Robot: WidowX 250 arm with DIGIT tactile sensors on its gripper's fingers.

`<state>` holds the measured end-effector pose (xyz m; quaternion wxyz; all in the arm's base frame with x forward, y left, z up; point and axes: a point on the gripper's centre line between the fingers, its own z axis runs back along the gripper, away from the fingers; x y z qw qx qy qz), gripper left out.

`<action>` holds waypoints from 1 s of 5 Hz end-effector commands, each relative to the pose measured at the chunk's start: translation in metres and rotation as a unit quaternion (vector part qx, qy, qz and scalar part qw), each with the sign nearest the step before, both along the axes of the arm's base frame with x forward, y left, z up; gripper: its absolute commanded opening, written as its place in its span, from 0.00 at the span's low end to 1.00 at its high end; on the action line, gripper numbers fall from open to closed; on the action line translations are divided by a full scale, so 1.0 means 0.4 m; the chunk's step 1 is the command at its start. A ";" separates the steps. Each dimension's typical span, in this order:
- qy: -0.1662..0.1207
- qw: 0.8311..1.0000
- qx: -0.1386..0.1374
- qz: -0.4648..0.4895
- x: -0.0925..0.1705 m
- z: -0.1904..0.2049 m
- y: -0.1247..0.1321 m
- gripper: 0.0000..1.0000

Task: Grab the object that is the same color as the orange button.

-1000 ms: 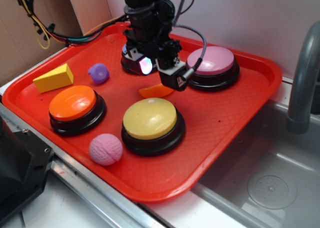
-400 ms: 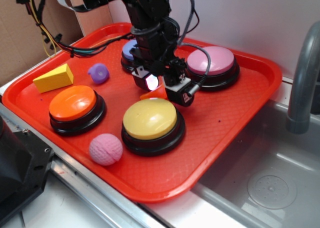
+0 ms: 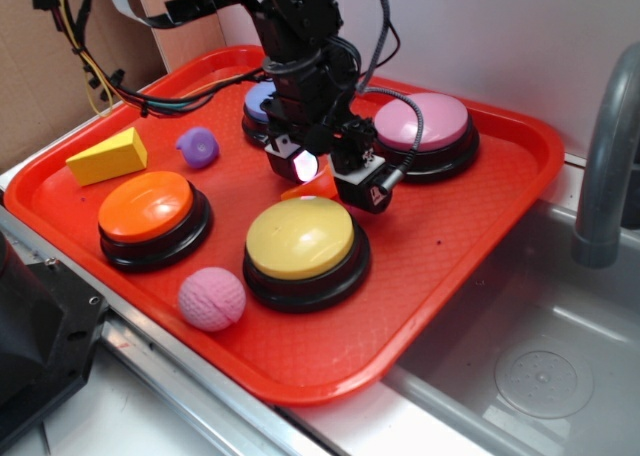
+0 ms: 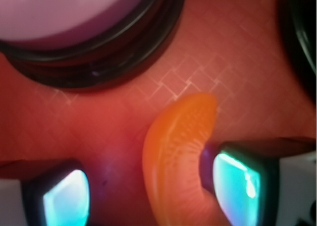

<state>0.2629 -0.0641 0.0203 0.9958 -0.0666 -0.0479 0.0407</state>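
The object, a small orange crescent [image 3: 313, 187] [image 4: 178, 151], lies on the red tray [image 3: 450, 236] between the yellow button and the pink button. My gripper [image 3: 322, 179] [image 4: 151, 189] is lowered over it and stands open. In the wrist view the crescent sits between the fingers, against the right fingertip [image 4: 237, 181]. A gap of bare tray separates it from the left fingertip [image 4: 64, 196]. The orange button [image 3: 147, 206], a large dome on a black base, sits at the tray's front left, apart from the gripper.
A yellow button [image 3: 300, 238] is just in front of the gripper, a pink button [image 3: 422, 121] to its right, a bluish button [image 3: 258, 100] behind it. A yellow block [image 3: 107, 156], purple ball [image 3: 197, 146] and pink ball [image 3: 211, 298] lie left. Sink [image 3: 540, 376] and faucet [image 3: 605, 156] are right.
Over the last second the gripper came forward and down, and its fingers now straddle the crescent. Since 0.4 s ago it has barely moved.
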 end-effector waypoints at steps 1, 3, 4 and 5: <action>-0.015 1.000 -0.008 0.018 0.007 0.012 -0.007 0.00; -0.009 1.000 -0.005 0.023 0.007 0.011 -0.001 0.00; -0.012 0.999 -0.011 0.037 0.002 0.030 0.004 0.00; -0.015 0.998 -0.014 0.056 -0.002 0.068 0.017 0.00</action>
